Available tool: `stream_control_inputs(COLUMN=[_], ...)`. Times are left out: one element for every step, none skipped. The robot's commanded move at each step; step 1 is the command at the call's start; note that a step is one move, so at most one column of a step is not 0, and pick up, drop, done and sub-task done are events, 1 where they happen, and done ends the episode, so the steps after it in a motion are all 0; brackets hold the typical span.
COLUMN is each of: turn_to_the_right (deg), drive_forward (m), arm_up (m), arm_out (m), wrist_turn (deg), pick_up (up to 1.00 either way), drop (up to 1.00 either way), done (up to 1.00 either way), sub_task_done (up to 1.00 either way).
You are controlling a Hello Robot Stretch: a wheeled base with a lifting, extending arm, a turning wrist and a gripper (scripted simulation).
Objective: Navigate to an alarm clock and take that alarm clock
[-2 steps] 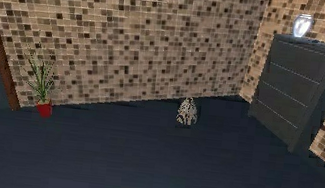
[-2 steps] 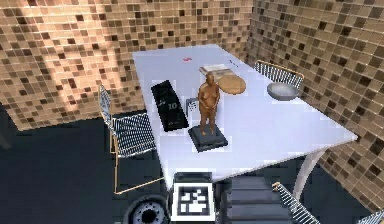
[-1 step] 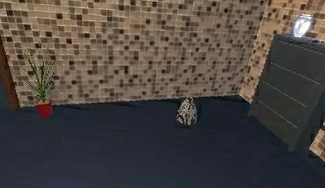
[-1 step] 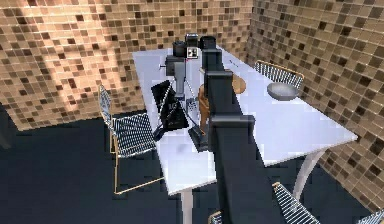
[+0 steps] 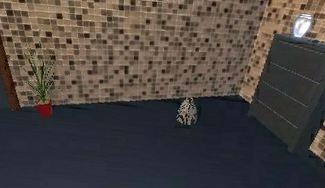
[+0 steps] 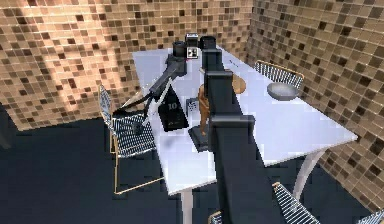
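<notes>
navigation looked done: the arm [image 6: 226, 140] reached over the table [image 6: 300, 125], with the gripper [image 6: 138, 97] at centre left. the clock [image 6: 175, 112], a dark wedge, stood on the table at frame centre. i could not tell the jaw state or any hold, so the take looked not yet done.

Dresser: at your forward view's right stands a dark grey dresser [image 5: 292, 91], with a pale vase-like thing [image 5: 300, 26] on top.
Plant: a red-potted plant [image 5: 42, 89] – left, by the tiled wall [image 5: 137, 34].
Table: your arm side view has a white table [image 6: 300, 130] – a wire chair [image 6: 125, 135] beside it, a grey bowl [image 6: 283, 91] on it.
</notes>
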Motion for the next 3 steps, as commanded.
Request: stream_control_inputs(turn_to_the_right=[0.0, 0.0, 0.0], drive_forward=[0.00, 0.00, 0.00], arm_up=[0.00, 0.00, 0.00], arm_out=[0.00, 0.00, 0.00], wrist_turn=[45.0, 45.0, 12.0], pick_up=[0.00, 0.00, 0.00], drop=[0.00, 0.00, 0.00], done=[0.00, 0.00, 0.00], sub_task_done=[0.00, 0.00, 0.00])
